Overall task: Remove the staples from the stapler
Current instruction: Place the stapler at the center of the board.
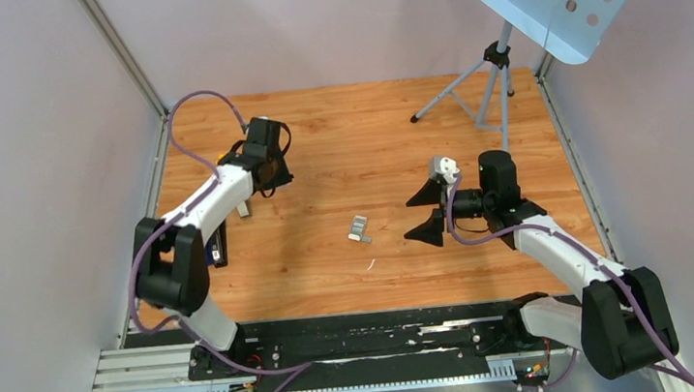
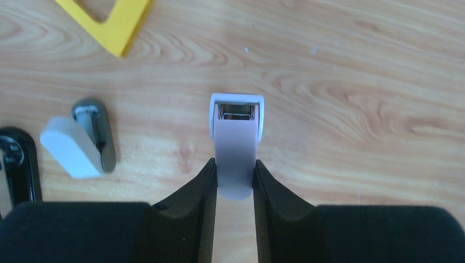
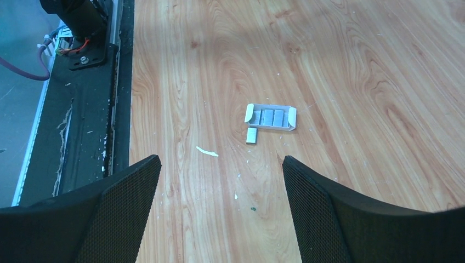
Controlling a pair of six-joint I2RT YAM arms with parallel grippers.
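My left gripper point(image 1: 265, 185) point(image 2: 234, 164) is shut on the rear end of a tiny pale pink stapler point(image 2: 236, 137), which points away from the wrist with metal showing in its front. The long black stapler point(image 1: 220, 242) lies under the left arm, and only its end shows at the left edge of the left wrist view point(image 2: 18, 164). A loose bar of staples point(image 3: 251, 135) point(image 1: 364, 238) lies on the table beside a small open white box point(image 3: 270, 118) holding more staples. My right gripper point(image 1: 428, 213) point(image 3: 219, 164) is open and empty, right of the box.
A small grey-and-white stapler point(image 2: 82, 139) lies left of the held one. A yellow piece point(image 2: 112, 22) lies beyond it. A thin white sliver point(image 3: 207, 151) lies near the staples. A tripod point(image 1: 491, 79) stands at the back right. Walls enclose the table.
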